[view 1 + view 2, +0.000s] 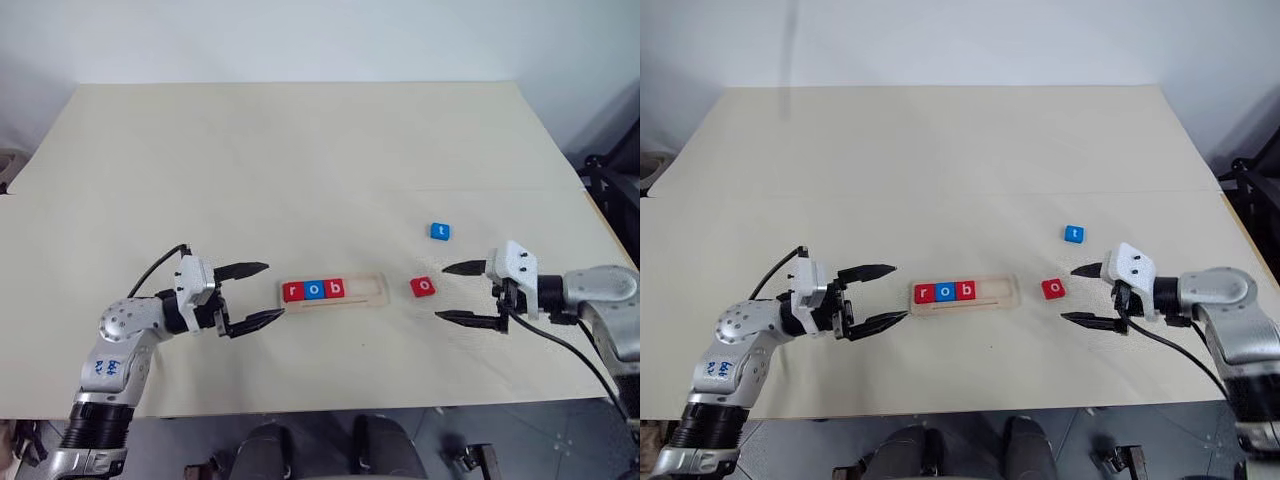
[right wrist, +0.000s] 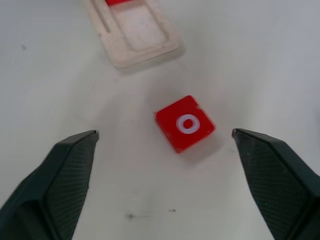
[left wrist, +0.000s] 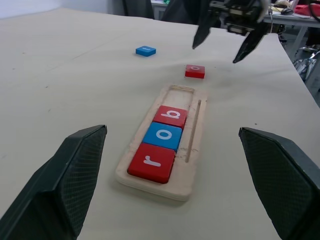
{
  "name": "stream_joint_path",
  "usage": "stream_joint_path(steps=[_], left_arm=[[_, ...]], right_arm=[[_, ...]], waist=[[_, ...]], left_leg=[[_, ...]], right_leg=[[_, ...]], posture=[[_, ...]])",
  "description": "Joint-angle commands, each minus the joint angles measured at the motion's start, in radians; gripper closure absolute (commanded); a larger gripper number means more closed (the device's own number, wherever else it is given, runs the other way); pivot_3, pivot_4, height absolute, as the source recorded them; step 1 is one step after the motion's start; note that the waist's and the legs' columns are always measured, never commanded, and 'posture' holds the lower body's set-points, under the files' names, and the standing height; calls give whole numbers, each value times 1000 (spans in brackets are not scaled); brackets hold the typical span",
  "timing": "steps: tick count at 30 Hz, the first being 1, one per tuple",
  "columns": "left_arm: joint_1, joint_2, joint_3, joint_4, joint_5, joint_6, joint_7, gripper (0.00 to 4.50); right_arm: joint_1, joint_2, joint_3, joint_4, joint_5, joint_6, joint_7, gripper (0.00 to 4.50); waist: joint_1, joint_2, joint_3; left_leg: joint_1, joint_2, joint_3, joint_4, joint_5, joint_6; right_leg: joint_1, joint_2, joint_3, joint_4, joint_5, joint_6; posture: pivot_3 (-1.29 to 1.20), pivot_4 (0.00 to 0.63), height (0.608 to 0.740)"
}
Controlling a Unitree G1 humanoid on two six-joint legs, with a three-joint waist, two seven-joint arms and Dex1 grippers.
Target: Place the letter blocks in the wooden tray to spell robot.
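Letter blocks are partly placed: the red r point(image 1: 292, 291), blue o point(image 1: 314, 290) and red b point(image 1: 335, 288) sit side by side in the left end of the wooden tray point(image 1: 372, 291), which lies on the table point(image 1: 300, 150) toward its near edge, about midway along it. The tray's right end shows two vacant places. The red o point(image 2: 185, 123) lies flat on the table just off the tray's right end, letter up and turned slightly askew to the tray's long axis. The blue t point(image 1: 440, 231) lies farther toward the far edge, apart from both. The right gripper point(image 1: 450, 293) stands wide open and empty, its fingers either side of the red o's line without touching it. The left gripper point(image 1: 250, 295) is likewise wide open and empty, just off the tray's left end. In my judgement the tiles are light, rigid and low, with smooth faces that may slip under a glancing pinch; they look sturdy rather than fragile. The sound hold is across two opposite side faces, fingers squared to the tile first, since the present skew invites a corner grip and a twist on lifting. The tray appears light enough to slide if nudged, so the tile is best lowered in from above.
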Motion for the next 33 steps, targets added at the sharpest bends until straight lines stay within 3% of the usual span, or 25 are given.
stream_joint_path(steps=[1, 9, 12, 19, 28, 33], left_arm=[[21, 13, 23, -69, -21, -2, 0, 0], [32, 28, 19, -112, -31, 19, -32, 0], [36, 30, 19, -128, -33, 25, -29, 0], [47, 30, 32, -135, -30, 24, -17, 0], [36, 20, 21, -115, -21, 11, -18, 0], [19, 14, 12, -98, -16, 7, -21, 0]], right_arm=[[-124, 32, 54, 188, -51, -142, 95, 28], [-350, 112, 164, 507, -155, -265, 202, 28], [-387, 132, 177, 571, -167, -274, 233, 644], [-380, 131, 168, 546, -145, -268, 258, 3046], [-359, 141, 160, 168, -14, 46, 226, 3057], [-398, 195, 213, 61, -34, 147, 173, 3057]], waist=[[-1, 0, 0], [-1, 1, 0], [-1, 1, 0], [-2, 1, 0], [-1, 1, 0], [-1, 1, 0]], left_leg=[[0, 0, 0, 0, 0, 0], [0, 0, 0, 0, 0, -1], [0, 0, 0, 0, 0, -1], [0, 1, 0, 0, 0, -1], [0, 1, -1, 0, 0, -1], [0, 1, -1, 0, 0, -1]], right_leg=[[0, 0, 0, 0, 0, 0], [0, 0, -1, 0, 0, 0], [0, 0, -1, 0, 0, 0], [0, 0, -1, 0, 0, 0], [0, 0, -1, 1, 0, 0], [0, 0, -1, 1, 0, 0]], posture=[[0, 150, 740], [0, 150, 740], [0, 150, 740], [0, 150, 740], [0, 150, 740], [0, 150, 740]])
